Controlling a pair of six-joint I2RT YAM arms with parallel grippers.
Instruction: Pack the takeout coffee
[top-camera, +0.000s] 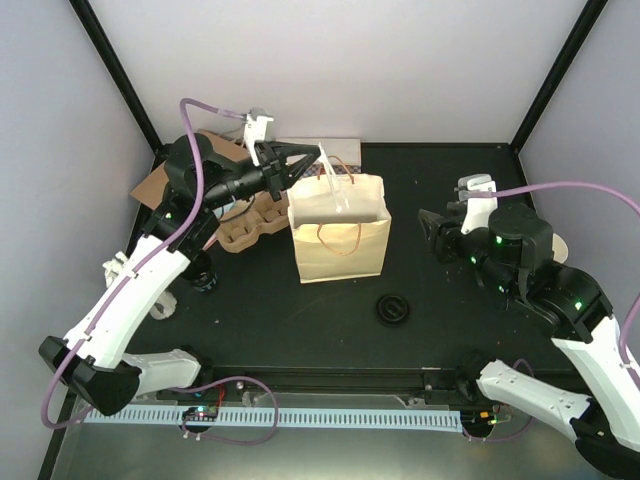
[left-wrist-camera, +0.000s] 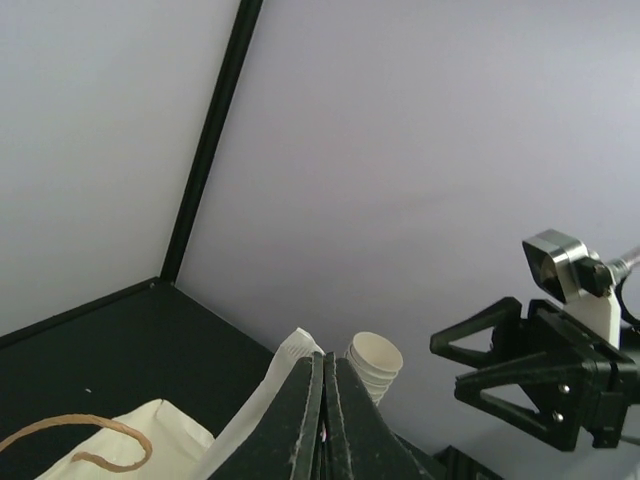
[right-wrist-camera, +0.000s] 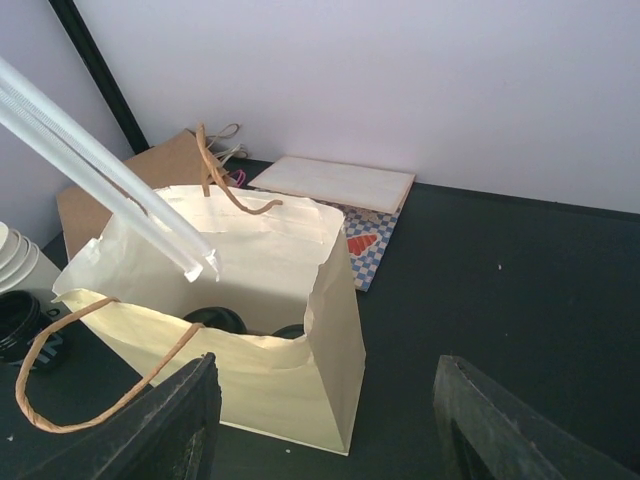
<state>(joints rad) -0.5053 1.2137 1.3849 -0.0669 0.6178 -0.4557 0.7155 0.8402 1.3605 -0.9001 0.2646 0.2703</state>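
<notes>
Pale lavender walls (top-camera: 350, 60) close round a black table (top-camera: 450, 330), and both arms reach inward from its near edge. Largest of the things on it is a cream paper bag (top-camera: 340, 240), standing upright and open-mouthed near the middle, its brown twine handles flopped over the rim. Just to its left sits a brown cardboard cup carrier (top-camera: 250, 225). The left gripper (top-camera: 316, 153) hangs above the bag's back-left corner, its jaws pinched together on a pair of long white straws (right-wrist-camera: 100, 165) that slant down into the mouth of the bag. The right gripper (top-camera: 426, 237) hovers to the right of the bag, turned toward it, jaws apart and holding nothing. Two takeout coffees sit down inside the bag, only their round black tops showing from the right wrist view. A loose black lid (top-camera: 393, 308) lies on the table in front of the bag.
</notes>
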